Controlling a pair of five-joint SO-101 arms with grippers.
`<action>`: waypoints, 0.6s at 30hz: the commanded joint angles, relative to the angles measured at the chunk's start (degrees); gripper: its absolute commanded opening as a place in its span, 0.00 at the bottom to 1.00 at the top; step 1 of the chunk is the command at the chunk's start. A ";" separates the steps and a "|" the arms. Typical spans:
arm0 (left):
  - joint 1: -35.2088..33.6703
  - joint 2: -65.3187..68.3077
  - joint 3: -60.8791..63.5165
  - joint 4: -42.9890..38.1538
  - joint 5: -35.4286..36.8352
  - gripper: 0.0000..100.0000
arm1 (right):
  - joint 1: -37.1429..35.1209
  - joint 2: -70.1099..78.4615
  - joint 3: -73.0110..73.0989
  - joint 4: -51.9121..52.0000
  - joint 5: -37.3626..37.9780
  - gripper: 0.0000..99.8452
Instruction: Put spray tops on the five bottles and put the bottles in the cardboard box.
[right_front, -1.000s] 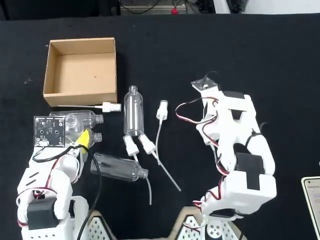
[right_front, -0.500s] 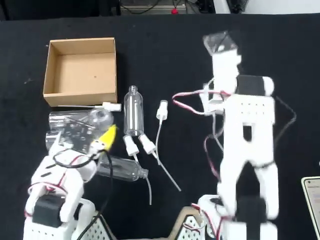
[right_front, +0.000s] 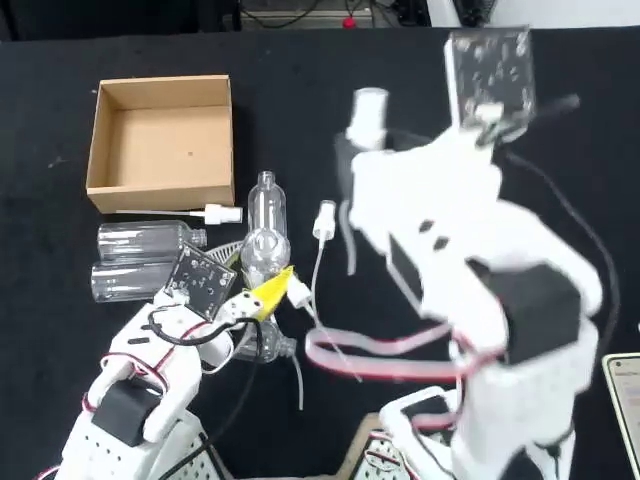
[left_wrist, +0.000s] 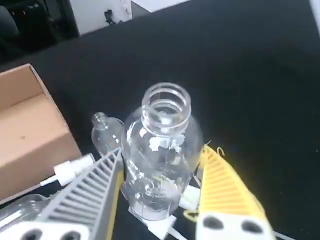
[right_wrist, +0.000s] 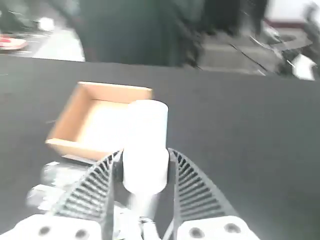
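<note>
My left gripper (left_wrist: 162, 156) is shut on a clear bottle (left_wrist: 161, 145), held upright with its open neck up, near the table's middle (right_front: 262, 255). My right gripper (right_wrist: 145, 155), raised high over the table, is shut on a white spray top (right_wrist: 145, 150); in the high view this top (right_front: 368, 112) has its tube hanging below. The cardboard box (right_front: 98, 135) stands open and empty at the far left. Two bottles (right_front: 148, 240) (right_front: 128, 281) lie side by side in front of it. Another bottle (right_front: 266, 203) lies behind the held one.
Loose spray tops lie by the box's front edge (right_front: 222, 213), at the centre (right_front: 324, 220) and beside the left gripper (right_front: 299, 292). Another bottle (right_front: 278, 347) lies partly under the left arm. A white object (right_front: 625, 385) sits at the right edge.
The left gripper has swung right from the bottles at the left and now holds a bottle upright. The right arm has unfolded and risen high, carrying the spray top toward the left.
</note>
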 joint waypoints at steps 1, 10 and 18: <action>0.92 -0.53 -2.33 1.58 3.34 0.17 | -4.31 -4.70 2.24 -6.24 -0.53 0.01; 1.01 -0.53 -0.92 1.49 6.59 0.17 | -5.63 -13.67 22.90 -27.08 -0.97 0.01; 1.10 -0.53 -0.66 2.29 6.59 0.17 | -11.96 -20.70 31.16 -36.66 -0.97 0.01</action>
